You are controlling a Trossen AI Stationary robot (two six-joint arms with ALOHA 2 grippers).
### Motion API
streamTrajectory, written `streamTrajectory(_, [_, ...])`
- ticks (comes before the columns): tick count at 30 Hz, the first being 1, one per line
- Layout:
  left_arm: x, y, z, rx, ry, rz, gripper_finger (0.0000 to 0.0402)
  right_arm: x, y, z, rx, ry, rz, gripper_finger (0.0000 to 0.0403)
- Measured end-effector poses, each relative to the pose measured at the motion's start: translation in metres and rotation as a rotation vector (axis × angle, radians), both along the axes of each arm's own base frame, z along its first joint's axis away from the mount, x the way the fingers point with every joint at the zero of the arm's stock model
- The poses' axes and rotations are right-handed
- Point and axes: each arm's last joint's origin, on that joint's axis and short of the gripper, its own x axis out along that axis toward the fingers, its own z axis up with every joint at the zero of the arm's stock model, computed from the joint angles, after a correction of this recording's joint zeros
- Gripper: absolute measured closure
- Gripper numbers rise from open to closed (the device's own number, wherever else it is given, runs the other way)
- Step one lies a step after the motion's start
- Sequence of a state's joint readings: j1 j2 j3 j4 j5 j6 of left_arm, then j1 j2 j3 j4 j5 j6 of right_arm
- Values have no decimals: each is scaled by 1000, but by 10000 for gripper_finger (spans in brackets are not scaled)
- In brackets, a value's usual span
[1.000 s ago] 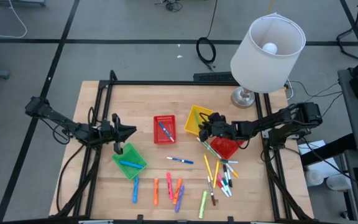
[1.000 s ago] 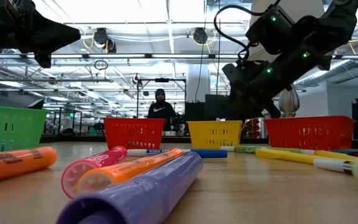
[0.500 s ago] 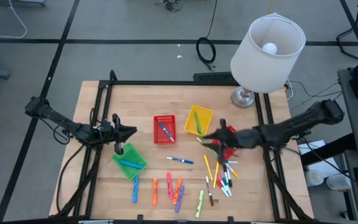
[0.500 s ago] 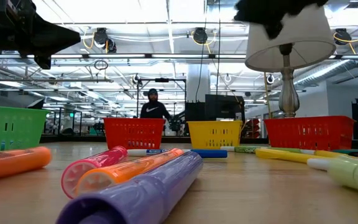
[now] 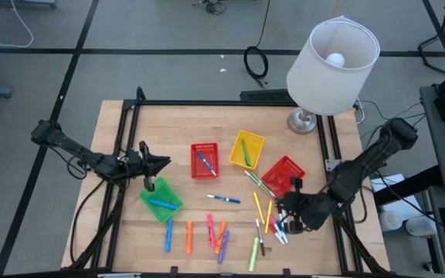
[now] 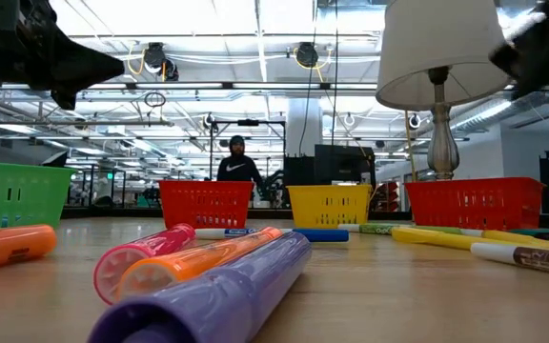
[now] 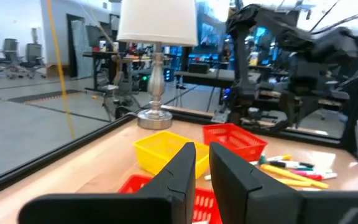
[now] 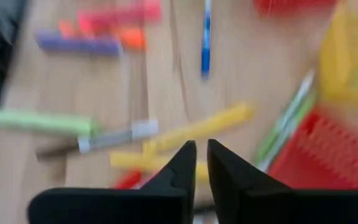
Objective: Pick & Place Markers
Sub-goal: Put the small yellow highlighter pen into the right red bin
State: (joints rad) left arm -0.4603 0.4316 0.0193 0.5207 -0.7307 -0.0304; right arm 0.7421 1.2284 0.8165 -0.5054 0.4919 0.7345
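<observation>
**Right arm swung down over the marker pile**

Since the earlier frames the right gripper has been carried from beside the yellow basket, past the right-hand red basket, down to the cluster of markers at the table's near right. Its fingers are seen nearly together with a narrow gap, nothing between them, directly above the yellow markers.

At the left, the left gripper is held high above the table, behind the green basket, in which one blue marker lies; its fingers are close together and empty. A row of blue, orange, pink, purple and green markers lies along the near edge, well apart from both grippers. In the middle red basket a blue marker rests, and a blue pen lies on bare wood just in front. A green marker lies in the yellow basket. A lamp stands at the far right.
</observation>
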Motion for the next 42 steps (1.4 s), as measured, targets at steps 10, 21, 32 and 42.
streamTrajectory(10, [0, 0, -5, 20, 52, 13, 346, -16, 0, -43, 68, 505, -191, 401])
streamTrajectory(21, [0, 0, -7, -18, 60, 10, 346, -9, 9, -40, 197, 469, -150, 310])
streamTrajectory(32, [0, 0, -7, -24, 58, 9, 346, -14, 3, -59, 230, 461, -229, 193])
streamTrajectory(42, [0, 0, -7, -27, 56, 9, 346, -16, 0, -84, 158, 461, -258, 228])
